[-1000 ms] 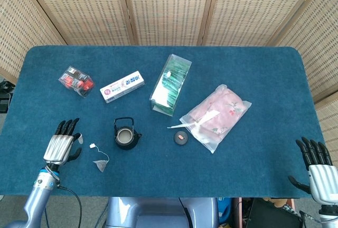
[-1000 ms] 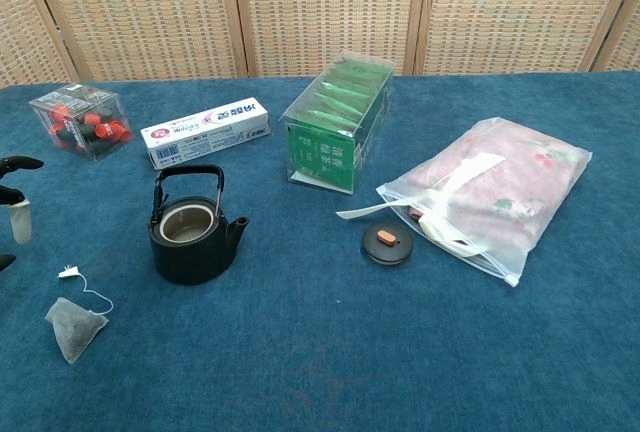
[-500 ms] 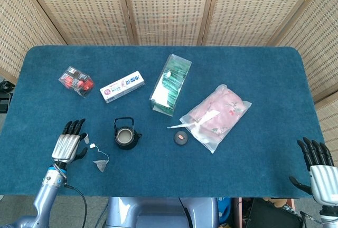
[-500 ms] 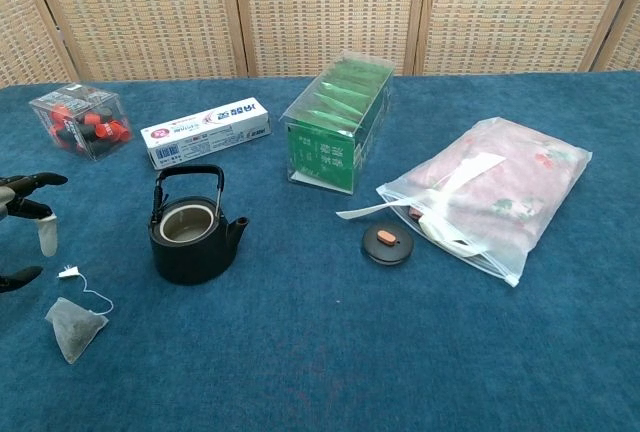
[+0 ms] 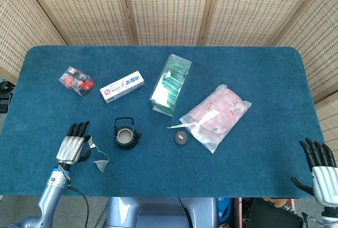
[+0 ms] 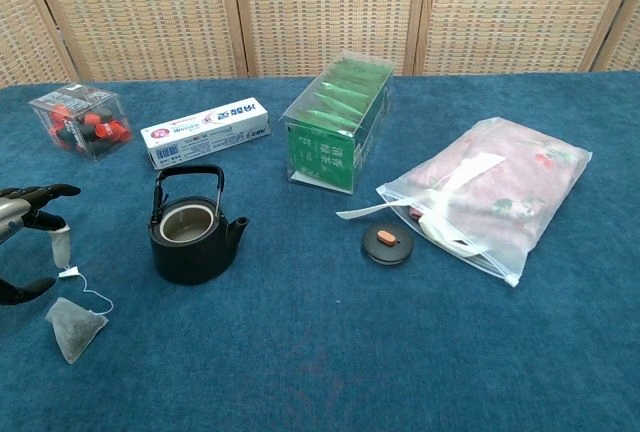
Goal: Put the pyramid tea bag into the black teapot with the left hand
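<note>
pyramid tea bag (image 5: 100,165): lies on the blue table (image 5: 253,80), near the front-left edge, left of the black teapot (image 5: 126,134), string trailing toward the left hand (image 5: 72,147).
left hand: fingers spread, seemingly grasping nothing, just beside the string's tag.
right hand (image 5: 319,171): front-right corner, fingers spread, empty.

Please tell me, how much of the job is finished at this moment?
Done: nothing in the pot yet. The black teapot stands open and looks empty; its lid lies apart on the cloth. In hand: the left hand is beside the pyramid tea bag, fingers spread over the tag end of its string, the bag itself not gripped. Left: grasp, lift, drop it into the pot.
</note>
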`<state>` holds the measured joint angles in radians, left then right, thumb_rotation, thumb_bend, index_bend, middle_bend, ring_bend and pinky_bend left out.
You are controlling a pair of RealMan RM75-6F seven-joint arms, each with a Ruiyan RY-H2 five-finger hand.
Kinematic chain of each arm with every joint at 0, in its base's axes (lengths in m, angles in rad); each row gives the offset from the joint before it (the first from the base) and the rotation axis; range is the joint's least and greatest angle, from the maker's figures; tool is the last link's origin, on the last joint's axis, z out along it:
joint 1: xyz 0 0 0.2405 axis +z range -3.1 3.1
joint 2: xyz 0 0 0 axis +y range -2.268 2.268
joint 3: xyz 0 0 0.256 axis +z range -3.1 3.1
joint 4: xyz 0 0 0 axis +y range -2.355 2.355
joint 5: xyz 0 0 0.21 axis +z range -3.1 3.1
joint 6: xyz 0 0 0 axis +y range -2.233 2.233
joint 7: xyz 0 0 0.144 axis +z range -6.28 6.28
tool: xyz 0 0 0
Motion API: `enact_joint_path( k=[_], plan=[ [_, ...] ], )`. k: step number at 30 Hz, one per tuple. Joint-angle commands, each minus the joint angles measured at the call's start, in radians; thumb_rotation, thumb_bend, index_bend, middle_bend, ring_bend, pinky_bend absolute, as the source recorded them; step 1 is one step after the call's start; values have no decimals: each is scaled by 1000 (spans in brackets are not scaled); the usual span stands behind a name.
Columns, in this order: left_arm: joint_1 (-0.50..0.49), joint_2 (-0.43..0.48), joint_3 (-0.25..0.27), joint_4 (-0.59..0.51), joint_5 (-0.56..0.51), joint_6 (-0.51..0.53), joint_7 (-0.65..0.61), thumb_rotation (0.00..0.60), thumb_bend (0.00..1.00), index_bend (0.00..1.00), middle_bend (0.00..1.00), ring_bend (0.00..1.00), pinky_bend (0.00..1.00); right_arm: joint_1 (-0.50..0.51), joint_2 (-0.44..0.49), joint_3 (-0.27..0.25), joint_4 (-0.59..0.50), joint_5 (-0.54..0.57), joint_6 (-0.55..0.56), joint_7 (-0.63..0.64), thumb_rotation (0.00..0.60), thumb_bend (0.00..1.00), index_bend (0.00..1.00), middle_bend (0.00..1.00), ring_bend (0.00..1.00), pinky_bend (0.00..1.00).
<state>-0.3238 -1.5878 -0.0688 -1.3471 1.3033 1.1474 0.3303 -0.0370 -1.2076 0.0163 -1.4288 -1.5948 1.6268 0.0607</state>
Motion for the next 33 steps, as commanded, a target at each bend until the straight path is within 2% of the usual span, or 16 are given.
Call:
enact_joint_path(
  k=[1,33],
  plan=[
    [-2,-6,-2,6,-5,0,4,600,383,515,28,0,0,-1,0,0,1,1,0,2,600,71,92,138,0,84],
    [-24,-41,-6,40,-55,-28,11,600,383,515,28,0,0,-6,5,2,-4,13,-8,-6,600,71,91,138,0,84]
  ],
)
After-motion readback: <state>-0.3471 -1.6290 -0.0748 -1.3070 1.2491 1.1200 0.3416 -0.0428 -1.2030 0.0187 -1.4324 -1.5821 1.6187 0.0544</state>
